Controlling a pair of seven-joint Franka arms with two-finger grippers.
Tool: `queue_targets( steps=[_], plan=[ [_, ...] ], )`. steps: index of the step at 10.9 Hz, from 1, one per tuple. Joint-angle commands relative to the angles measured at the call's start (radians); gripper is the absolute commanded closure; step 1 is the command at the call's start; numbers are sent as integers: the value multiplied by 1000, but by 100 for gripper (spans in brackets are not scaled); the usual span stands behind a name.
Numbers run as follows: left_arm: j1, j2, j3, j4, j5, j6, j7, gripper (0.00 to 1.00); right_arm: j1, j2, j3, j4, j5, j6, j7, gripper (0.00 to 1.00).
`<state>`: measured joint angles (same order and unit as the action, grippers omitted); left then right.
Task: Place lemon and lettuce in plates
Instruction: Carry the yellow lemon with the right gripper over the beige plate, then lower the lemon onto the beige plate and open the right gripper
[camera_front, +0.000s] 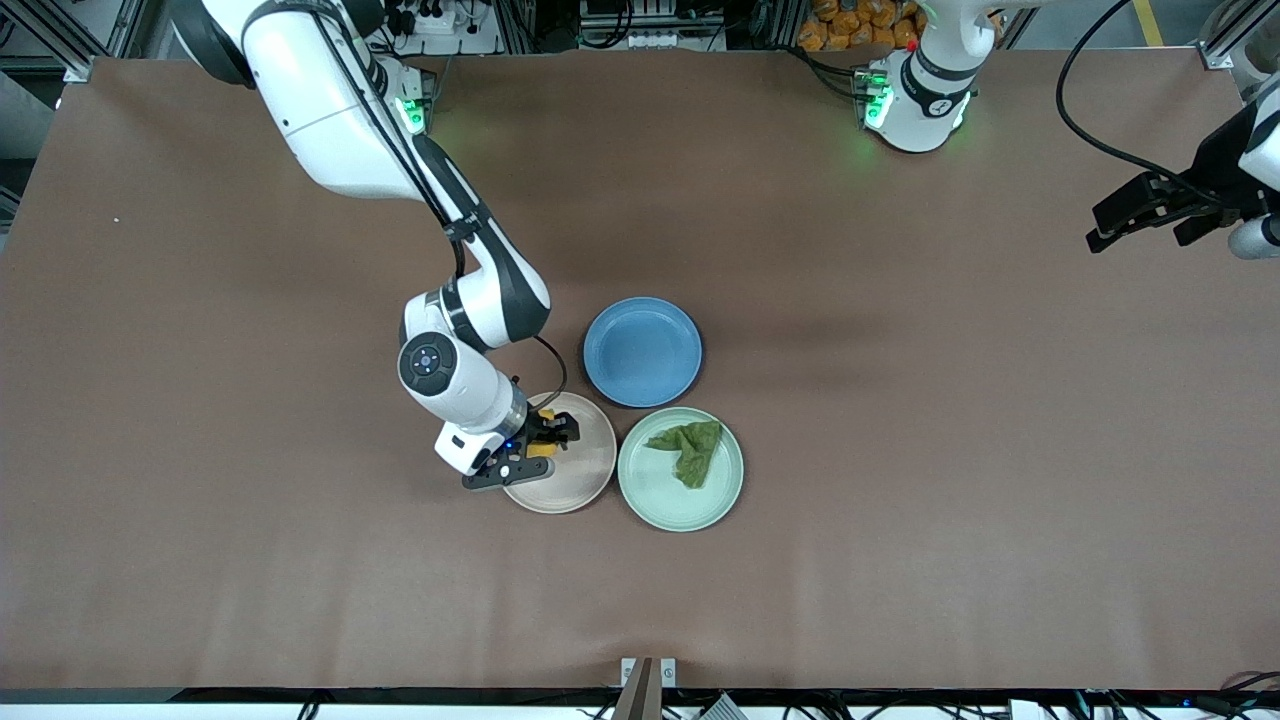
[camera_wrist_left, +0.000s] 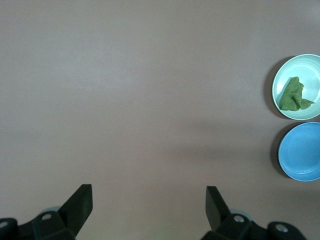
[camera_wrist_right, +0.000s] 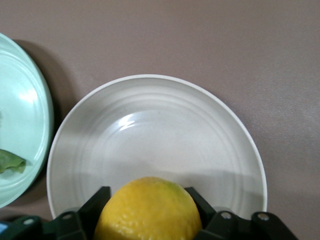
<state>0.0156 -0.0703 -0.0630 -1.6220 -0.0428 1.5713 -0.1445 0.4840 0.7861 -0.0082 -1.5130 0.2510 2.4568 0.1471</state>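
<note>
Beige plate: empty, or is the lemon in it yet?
Empty. The beige plate is bare; the right gripper is releasing the lemon over it.
</note>
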Motion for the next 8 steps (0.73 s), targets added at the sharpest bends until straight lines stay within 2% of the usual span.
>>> queue_targets(
  steps=[1, 2, 4, 8],
  plan=[
    [7, -8, -6, -10, -15, 7, 29, 0, -1, 19, -9, 33, 16, -1, 5, 13],
    [7, 1, -9, -9, -8, 7, 31, 0, -4, 19, -9, 34, 16, -1, 5, 0],
    [-5, 1, -30, -7, 55, 6, 36, 0, -8, 16, -9, 34, 16, -1, 0, 0],
    [-2, -9, -44, -6, 58, -4, 36, 0, -30, -2, -9, 48, 13, -47, -6, 0]
  ],
)
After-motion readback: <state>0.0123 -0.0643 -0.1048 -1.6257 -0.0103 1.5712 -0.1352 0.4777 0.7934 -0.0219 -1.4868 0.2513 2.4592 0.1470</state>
